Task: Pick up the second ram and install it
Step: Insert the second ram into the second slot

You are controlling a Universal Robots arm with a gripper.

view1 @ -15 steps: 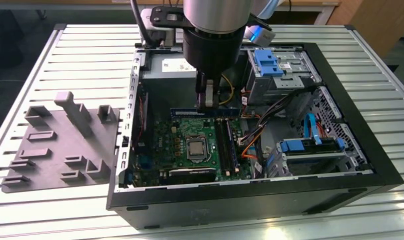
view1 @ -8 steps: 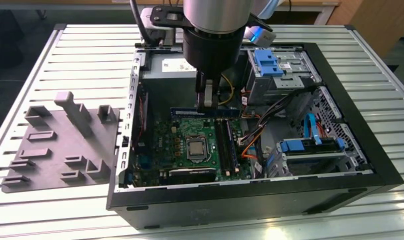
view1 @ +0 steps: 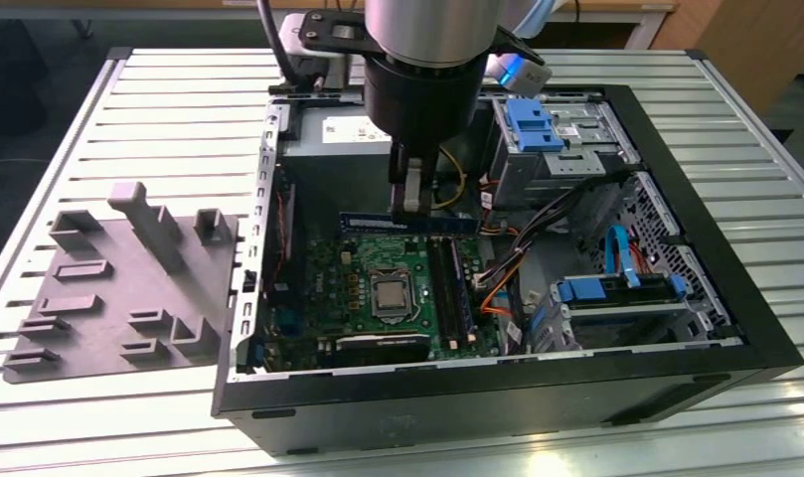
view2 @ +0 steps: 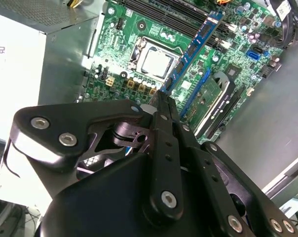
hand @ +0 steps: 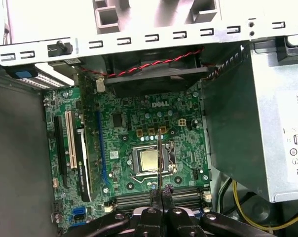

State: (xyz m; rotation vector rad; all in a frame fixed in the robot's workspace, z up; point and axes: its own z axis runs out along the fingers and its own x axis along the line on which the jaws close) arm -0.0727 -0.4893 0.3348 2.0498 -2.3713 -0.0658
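Exterior view, scene: an open case [view1: 508, 383] lies on the desk [view1: 176, 99], toward the exterior view's right edge, with its board [view1: 362, 268] facing up.
Exterior view, ram: the ram [view1: 435, 224] hangs level in the air over the board's far edge, touching nothing below it.
Exterior view, gripper: the gripper [view1: 407, 211] comes straight down and pinches the ram about mid-length.
Second wrist view: the ram [view2: 193, 49] runs away from the gripper [view2: 161, 101], passing beside the CPU [view2: 156, 63] toward the slots [view2: 159, 12].
First wrist view: the ram [hand: 159, 158] shows edge-on as a thin line across the CPU [hand: 150, 160], clamped between the fingertips.
Handling: probably light, stiff and thin. It is likely fragile at the chips and the contact edge, and likely to twist if pressed off-centre.
Hold: best taken on the flat faces near the middle, clear of the contacts.
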